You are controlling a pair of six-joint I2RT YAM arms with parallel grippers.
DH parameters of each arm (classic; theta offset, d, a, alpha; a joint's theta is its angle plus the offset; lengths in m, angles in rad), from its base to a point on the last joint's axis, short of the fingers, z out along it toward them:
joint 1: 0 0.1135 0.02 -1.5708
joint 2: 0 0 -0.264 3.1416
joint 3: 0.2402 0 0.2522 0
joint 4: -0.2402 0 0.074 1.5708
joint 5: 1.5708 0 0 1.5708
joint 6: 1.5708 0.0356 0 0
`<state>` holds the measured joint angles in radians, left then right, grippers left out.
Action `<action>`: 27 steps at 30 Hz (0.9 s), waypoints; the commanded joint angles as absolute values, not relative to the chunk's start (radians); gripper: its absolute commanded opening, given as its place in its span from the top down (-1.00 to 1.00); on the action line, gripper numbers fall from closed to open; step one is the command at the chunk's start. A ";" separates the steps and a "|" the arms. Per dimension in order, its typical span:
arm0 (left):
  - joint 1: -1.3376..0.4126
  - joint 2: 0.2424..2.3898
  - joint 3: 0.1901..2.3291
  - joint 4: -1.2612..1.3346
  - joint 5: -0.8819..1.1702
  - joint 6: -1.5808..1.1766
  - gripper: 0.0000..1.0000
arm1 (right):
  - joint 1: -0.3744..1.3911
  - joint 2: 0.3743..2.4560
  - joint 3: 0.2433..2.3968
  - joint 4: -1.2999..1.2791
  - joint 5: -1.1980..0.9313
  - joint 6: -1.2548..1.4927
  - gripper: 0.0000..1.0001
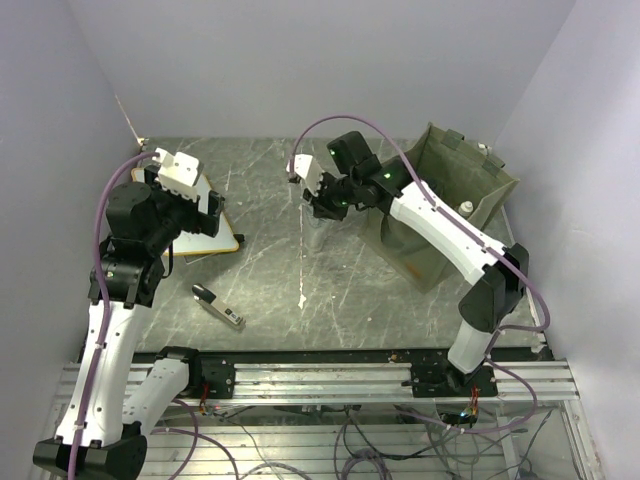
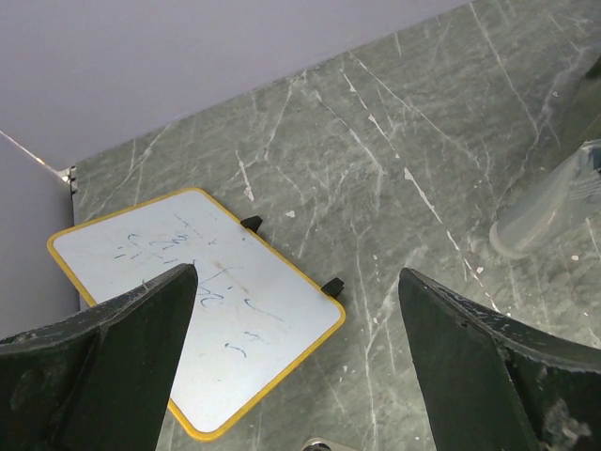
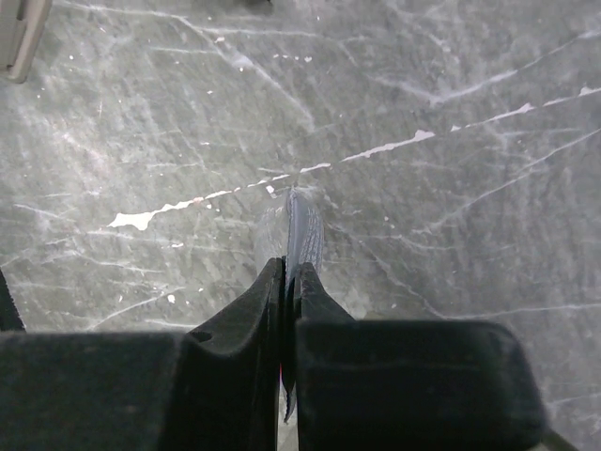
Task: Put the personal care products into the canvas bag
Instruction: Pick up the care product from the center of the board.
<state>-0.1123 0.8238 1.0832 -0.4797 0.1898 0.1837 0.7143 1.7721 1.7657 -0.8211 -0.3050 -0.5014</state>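
You can read no brand anywhere: the only writing is a few faint blue scribbles on the board (image 2: pixel 246 324), too thin to make out, and the grey container (image 2: pixel 549 207) shows no label. In the overhead view that container sits just past the table's centre toward 12 o'clock, under your right gripper (image 3: pixel 286 268). Your right fingers (image 3: pixel 324 310) are pressed together, and the wrist view shows them pinching the container's thin, ribbed upper edge, its translucent body hanging below over the marbled table (image 1: pixel 330 310). From the left wrist it looks tilted, round base low and left, top leaning up to the right; you cannot tell whether the base touches the table or what is inside. The bag (image 1: pixel 440 255) stands open at 3 o'clock, under the right arm's forearm, which crosses over its middle. One white cap (image 1: pixel 465 207) shows inside by the right wall; the rest of the interior is in shadow. Your left gripper (image 2: pixel 299 277) hangs at 9 o'clock above the board with its fingers spread wide and nothing between them. The board lies flat, yellow-edged, with two small black clips on its right edge. A slim black-and-silver gadget (image 1: pixel 218 306) lies at 8 o'clock, well apart from the container and the bag.
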 commanded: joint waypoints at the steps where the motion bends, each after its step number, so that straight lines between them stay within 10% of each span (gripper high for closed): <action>1: -0.101 0.822 1.088 -0.478 0.229 0.193 -0.99 | 0.713 1.704 1.829 -0.830 -0.365 -0.569 1.00; 27: -0.101 0.810 1.066 -0.468 0.252 0.195 -0.98 | 0.691 1.578 1.988 -0.950 -0.441 -0.584 1.00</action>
<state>-0.1120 0.8192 1.0752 -0.4835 0.2138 0.1932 0.7055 1.6199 1.9316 -0.9699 -0.4171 -0.5884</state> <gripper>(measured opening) 0.994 0.027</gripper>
